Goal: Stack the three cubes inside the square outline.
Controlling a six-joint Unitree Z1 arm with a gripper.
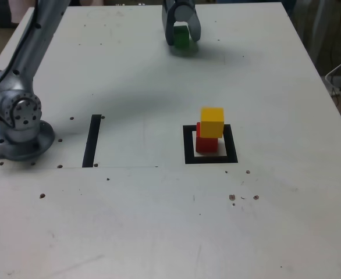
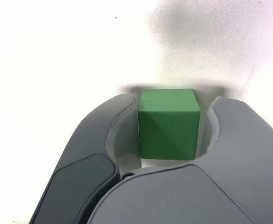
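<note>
Your pincer (image 1: 181,35) straddles the green cube (image 1: 182,38) at the far edge of the surface (image 1: 159,221), jaws flanking it on both sides. In the wrist view one jaw looks flush against the cube and a thin gap shows at the other, so you cannot tell yet whether it is clamped. From the green cube, the square outline (image 1: 188,145) lies well nearer the camera, toward the exterior view's right, holding the red cube (image 1: 206,143) with the yellow cube (image 1: 212,122) on top.
</note>
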